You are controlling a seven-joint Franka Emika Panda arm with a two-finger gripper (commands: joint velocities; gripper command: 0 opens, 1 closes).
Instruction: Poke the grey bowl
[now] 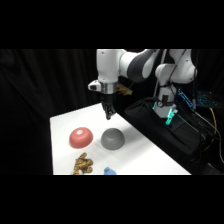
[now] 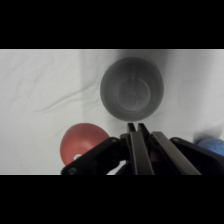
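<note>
Grey matte dome-shaped bowl [image 1: 112,138] hasn't been poked yet, I'd say. The white arm's gripper [image 1: 108,115] hangs just short of it, jaws pinched closed.

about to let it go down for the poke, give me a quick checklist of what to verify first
1. Target is right: the grey bowl sits dome-up near the table's middle, apart from the red bowl: ok.
2. Gripper is above the table, clear of the grey bowl, not touching: ok.
3. Fingers are shut for a single poking tip: ok.
4. Nothing lies between gripper and grey bowl: ok.
5. Gripper is exactly over the dome's centre: cannot tell; the wrist view shows the bowl ahead of the fingertips.
6. Brown object and blue object are out of the way: ok.
</note>
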